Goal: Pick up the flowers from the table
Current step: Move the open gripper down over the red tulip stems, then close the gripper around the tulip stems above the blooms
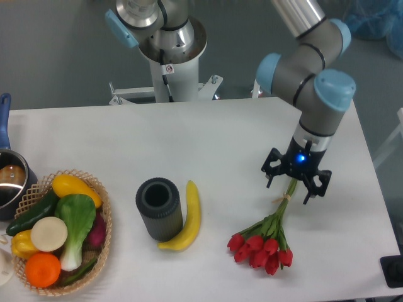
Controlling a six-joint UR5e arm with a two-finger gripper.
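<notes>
One bunch of flowers (264, 242) lies flat on the white bench (220, 138), down toward the 5 o'clock part of the surface. Red buds sit at the near end, and the green stems run up and slightly right toward 1 o'clock, with a pale band around them partway along.

Right over the far end of those stems sits the hand (296, 184), low and pointing down at a tilt, blue light glowing on its wrist. Its fingers are spread apart, one tip on either side of the stems, nothing pinched between them as far as I can see. Can't tell if the tips actually touch the bench.

Other stuff on the bench: a dark ribbed cylinder (158, 208) standing upright around the middle, with a banana (187, 217) just beside it at its 3 o'clock, looks like they're touching. Over at 8 o'clock there's a wicker basket (94, 251) piled with produce, and a pot (11, 176) with a blue handle sits at the 9 o'clock edge.
</notes>
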